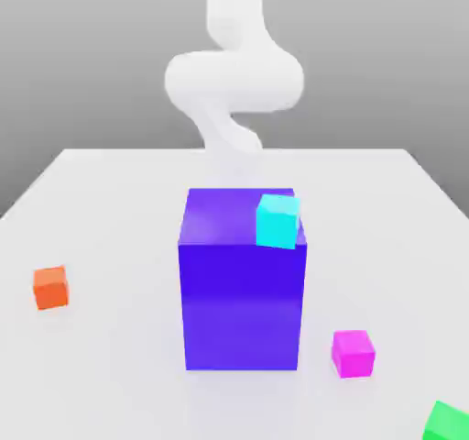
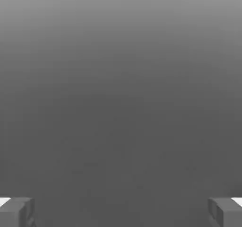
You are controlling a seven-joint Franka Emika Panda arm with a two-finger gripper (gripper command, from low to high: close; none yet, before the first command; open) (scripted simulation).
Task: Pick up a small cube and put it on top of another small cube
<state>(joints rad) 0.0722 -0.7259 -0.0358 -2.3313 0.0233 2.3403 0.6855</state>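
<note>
Here small cube [image 1: 353, 353] lies beside big block [image 1: 243, 291]

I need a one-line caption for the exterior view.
Cyan cube atop blue block; magenta cube and orange cube on table.

Soft, even light; faint shadows; no glare.

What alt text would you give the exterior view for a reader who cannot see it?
A big blue-violet block stands mid-table with a cyan small cube on its top, the white arm curled behind it. On the white table lie an orange small cube toward the exterior view's left, a magenta small cube and a green cube toward its right.
</note>
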